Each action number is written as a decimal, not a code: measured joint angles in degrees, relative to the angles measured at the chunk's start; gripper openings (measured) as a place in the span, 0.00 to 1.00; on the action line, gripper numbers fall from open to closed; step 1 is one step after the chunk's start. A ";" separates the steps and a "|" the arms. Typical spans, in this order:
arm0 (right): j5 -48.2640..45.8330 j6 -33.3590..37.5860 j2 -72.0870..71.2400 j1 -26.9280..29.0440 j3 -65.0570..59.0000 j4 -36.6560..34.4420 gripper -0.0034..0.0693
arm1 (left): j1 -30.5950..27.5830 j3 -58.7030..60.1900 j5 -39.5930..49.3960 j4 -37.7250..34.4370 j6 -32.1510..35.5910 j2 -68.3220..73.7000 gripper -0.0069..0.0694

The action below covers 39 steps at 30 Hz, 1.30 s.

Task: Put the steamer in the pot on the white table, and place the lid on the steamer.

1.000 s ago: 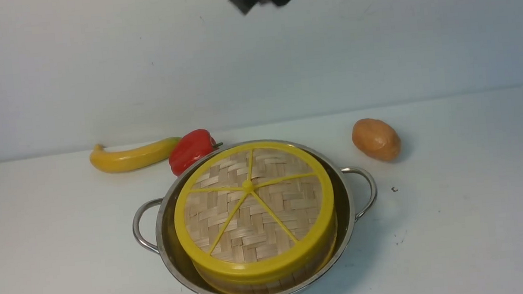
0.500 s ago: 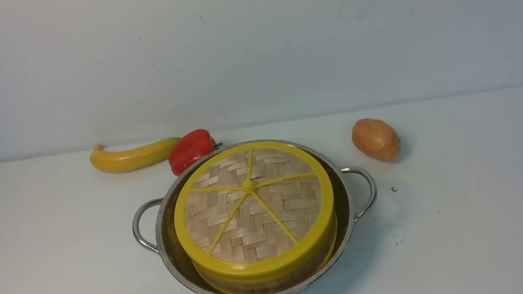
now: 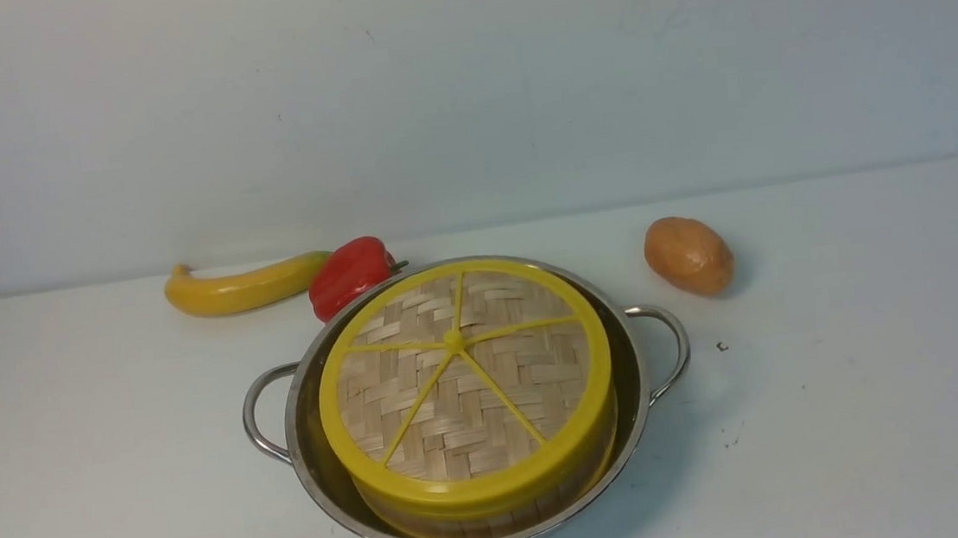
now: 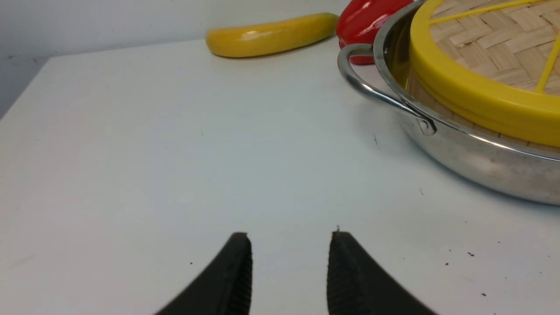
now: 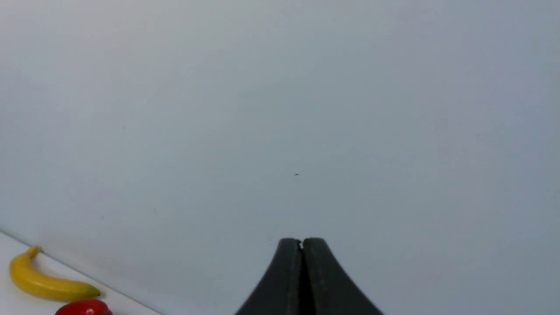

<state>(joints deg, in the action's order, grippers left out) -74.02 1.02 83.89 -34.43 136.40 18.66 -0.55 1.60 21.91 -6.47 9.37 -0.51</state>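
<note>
- On the white table (image 3: 98, 476), mid-scene and near, sits the pot (image 3: 467, 409) with its handles pointing left and right.
- Inside it sits the steamer (image 3: 500, 510), only its side wall showing below the lid (image 3: 463, 383), which lies flat and centred on top — the task looks finished.
- Left of the pot, low over the table, the left gripper (image 4: 289, 262) is the nearer one, its fingers spread and empty.
- Raised well clear, facing the wall, the right gripper (image 5: 301, 251) has its fingers pressed together on nothing — no further reach seems needed.
</note>
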 joint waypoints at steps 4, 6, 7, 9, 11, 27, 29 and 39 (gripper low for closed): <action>-0.05 -1.71 -0.88 0.00 0.00 7.65 0.00 | 0.00 0.00 0.00 0.00 0.00 0.00 0.40; -0.05 -2.08 -0.88 0.00 0.00 10.72 0.00 | 0.00 0.00 0.00 0.00 0.00 0.00 0.40; -0.05 -2.27 -0.99 0.00 -0.06 13.07 0.00 | 0.00 0.00 0.00 0.00 0.00 0.00 0.40; -0.05 -2.33 -1.28 0.08 -0.49 14.73 0.00 | 0.00 0.00 0.00 0.00 0.00 0.00 0.40; -0.12 -2.37 -1.67 0.08 -1.28 15.17 0.00 | 0.00 0.00 0.00 0.00 0.00 0.00 0.40; -0.23 -2.45 -1.93 0.08 -9.76 13.86 0.01 | 0.00 0.00 0.00 0.00 0.00 0.00 0.40; -0.23 -2.61 -1.93 0.08 -9.76 13.72 0.01 | 0.00 0.00 0.00 0.00 0.00 0.00 0.40; -0.23 -2.69 -1.93 0.08 -9.76 13.83 0.01 | 0.00 0.00 0.00 0.00 0.00 0.00 0.40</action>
<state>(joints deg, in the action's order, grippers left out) -74.24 -1.67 81.96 -34.36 126.64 32.49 -0.55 1.60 21.91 -6.47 9.37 -0.51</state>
